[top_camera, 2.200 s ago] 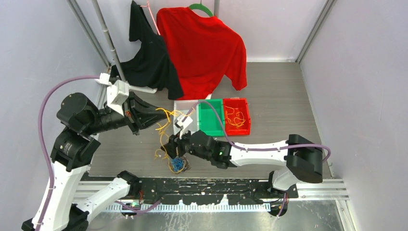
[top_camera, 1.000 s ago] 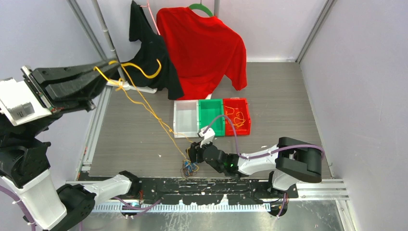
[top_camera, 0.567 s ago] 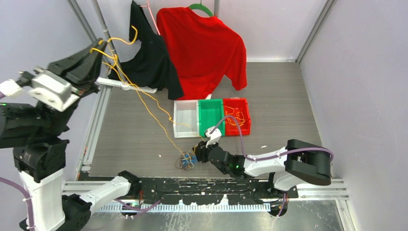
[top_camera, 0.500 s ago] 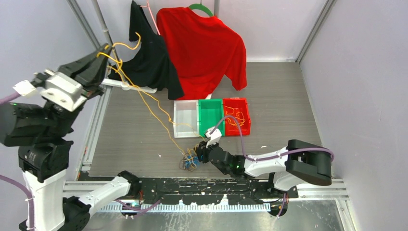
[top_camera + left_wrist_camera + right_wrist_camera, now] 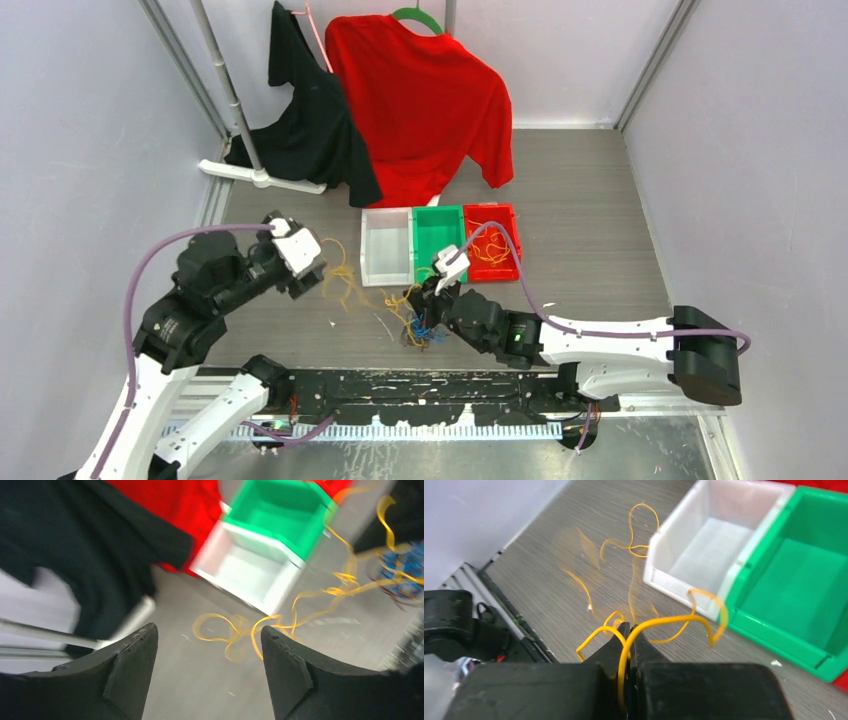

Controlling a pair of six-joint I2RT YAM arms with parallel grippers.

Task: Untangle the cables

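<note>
1. The left gripper [image 5: 206, 632] is to the left of the white bin [image 5: 387, 250]. Its fingers are spread wide apart and hold nothing.
2. A loose orange-yellow cable [image 5: 340, 277] is in the air in curls above the table [image 5: 580, 200], between the left gripper and the white bin. It runs on past the bin's near left corner.
3. A bunch of blue and dark cables [image 5: 420, 332] sits on the near side of the white bin, by its right corner.
4. The right gripper [image 5: 629, 629] is right at that bunch. Its fingers are pinched tight on the orange-yellow cable, which loops up over the tips.
5. The green bin [image 5: 432, 232] touches the white bin's right side.
6. The red bin [image 5: 505, 272] comes next, one bin further from the white bin. Some orange cables [image 5: 488, 248] lie inside it.
</note>
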